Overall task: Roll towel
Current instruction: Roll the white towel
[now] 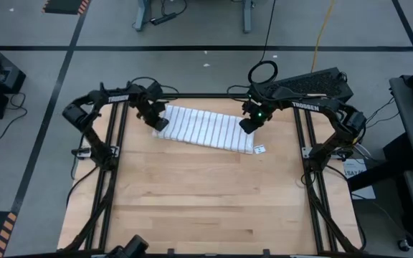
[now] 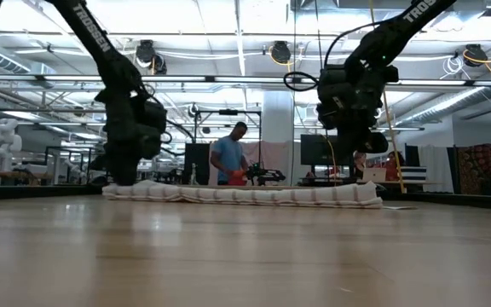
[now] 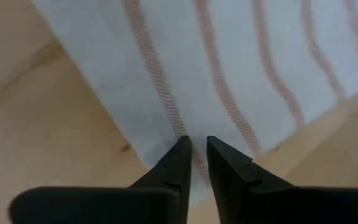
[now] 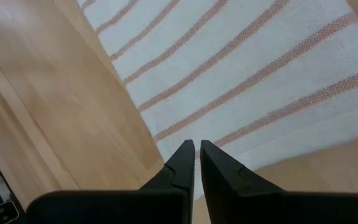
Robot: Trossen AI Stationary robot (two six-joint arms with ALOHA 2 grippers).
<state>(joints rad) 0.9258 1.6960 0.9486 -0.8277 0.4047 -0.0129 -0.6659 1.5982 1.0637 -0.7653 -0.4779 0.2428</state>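
Note:
The towel (image 1: 205,129), white with narrow dark stripes, lies flat as a long folded band across the far part of the wooden table (image 1: 206,201). Its small white tag (image 1: 259,149) sticks out at the near right corner. My left gripper (image 1: 161,123) is down at the towel's left end and closing on it. My right gripper (image 1: 248,126) stands shut over the towel's right end. In the low view my right gripper (image 2: 366,149) hangs clear above the cloth (image 2: 245,196). My left gripper (image 3: 196,146) has its fingertips on the towel's corner (image 3: 194,134) at the left end, with a narrow strip of cloth showing between them. The fingers come from above, slanting down. The towel lies flat on the table; one layer or several, I cannot tell.
Black frame rails (image 1: 113,165) run along the table's left and right sides. The near half of the table is bare wood. In the room beyond the far edge a person (image 2: 228,158) stands by equipment.

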